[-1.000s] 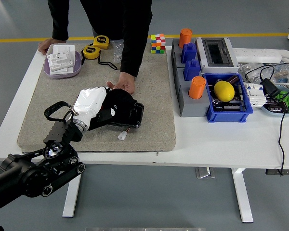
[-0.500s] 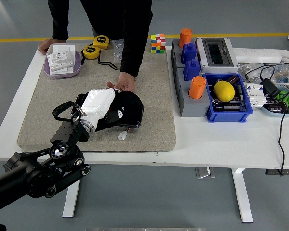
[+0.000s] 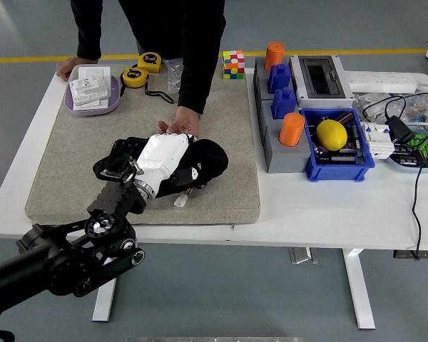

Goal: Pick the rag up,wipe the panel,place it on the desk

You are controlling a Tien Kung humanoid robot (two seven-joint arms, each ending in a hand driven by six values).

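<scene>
One black arm reaches in from the surface's near left corner, its white-backed left hand lying palm-down and tilted toward the far right, pressed onto the black rag. The fingers are hidden under the hand's back, so whether they grasp the cloth cannot be told. Bunched rag spreads out past the hand over the dark panel, on the grey mat midway between the near and far edges. A person's hand rests just beyond, touching the panel's far side.
</scene>
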